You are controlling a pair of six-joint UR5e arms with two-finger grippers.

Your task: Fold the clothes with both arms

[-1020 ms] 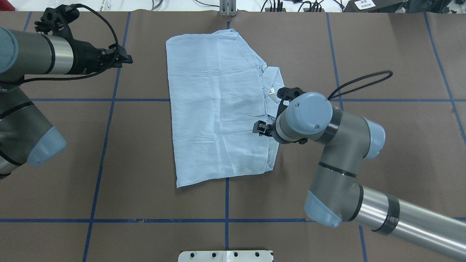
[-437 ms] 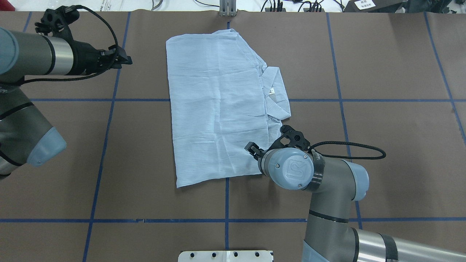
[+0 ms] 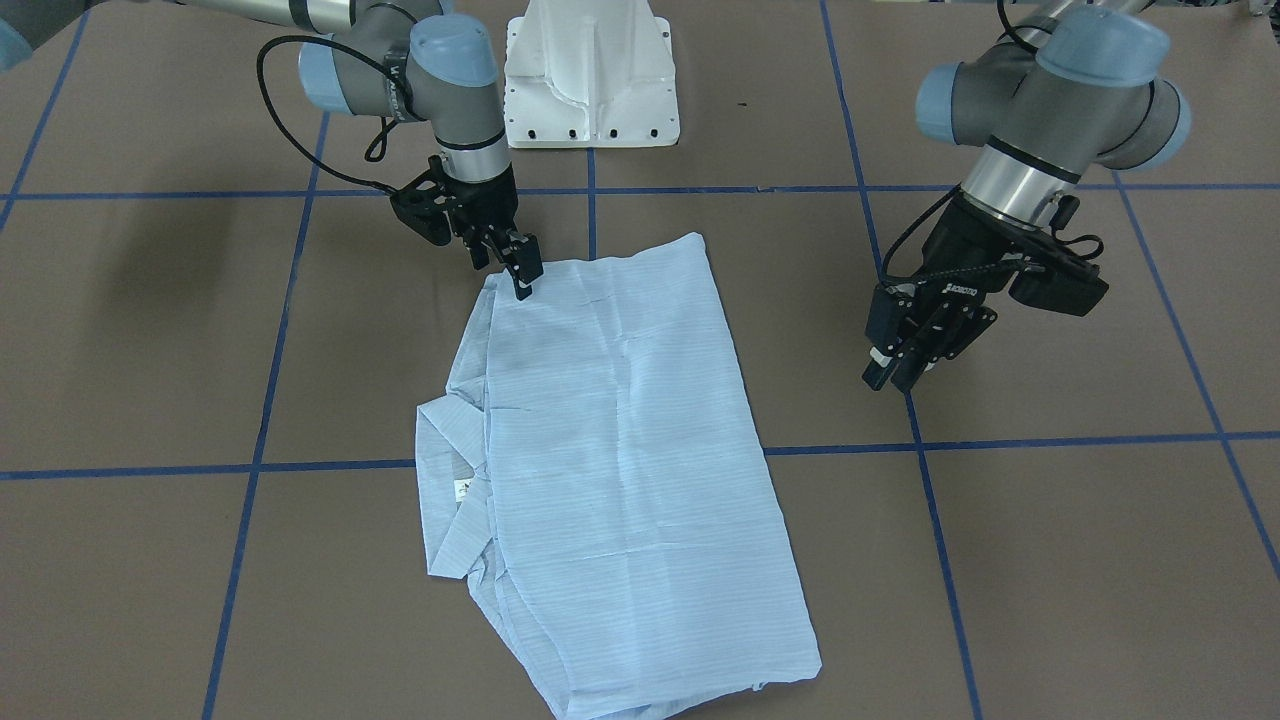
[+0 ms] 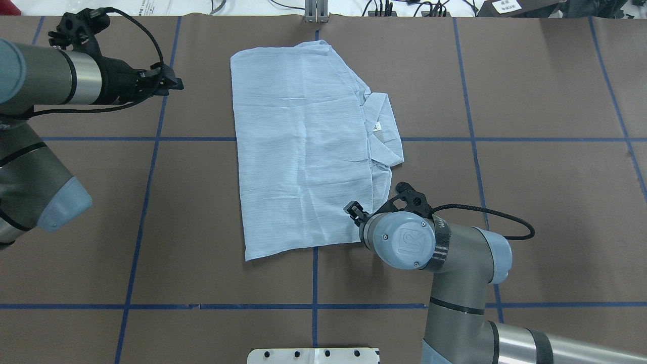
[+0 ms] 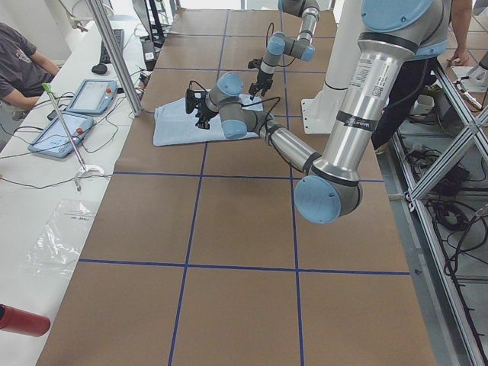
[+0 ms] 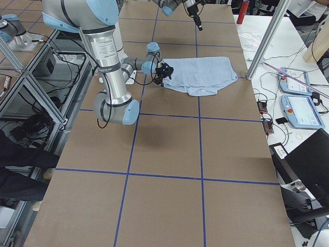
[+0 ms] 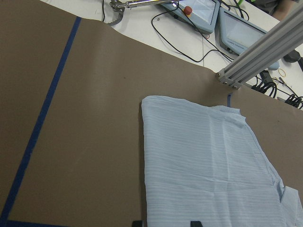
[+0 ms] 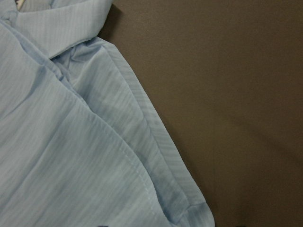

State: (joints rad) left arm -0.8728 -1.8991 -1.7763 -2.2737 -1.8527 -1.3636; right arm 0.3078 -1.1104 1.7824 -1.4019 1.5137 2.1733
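Observation:
The pale-blue striped shirt [image 4: 303, 151] lies folded flat in the middle of the table, collar and white label [image 4: 376, 126] on its right side. It also shows in the front view [image 3: 620, 480] and in both wrist views [image 7: 208, 175] [image 8: 71, 156]. My right gripper [image 4: 354, 210] hangs low over the shirt's near right corner, open and empty; the front view shows it [image 3: 518, 280] at that corner. My left gripper [image 4: 174, 82] is open and empty, held above bare table well to the left of the shirt in the top view, to its right in the front view [image 3: 893, 372].
Brown table covering with a blue tape grid [image 4: 313, 306]. The white pedestal base [image 3: 590, 80] stands at the near edge. A metal post [image 4: 316, 12] and cables lie at the far edge. Tablets [image 6: 295, 98] and operators are beyond it.
My right arm has swung from the collar side toward the robot, down to the shirt's near right corner, uncovering the collar. The left arm and the shirt have not moved.

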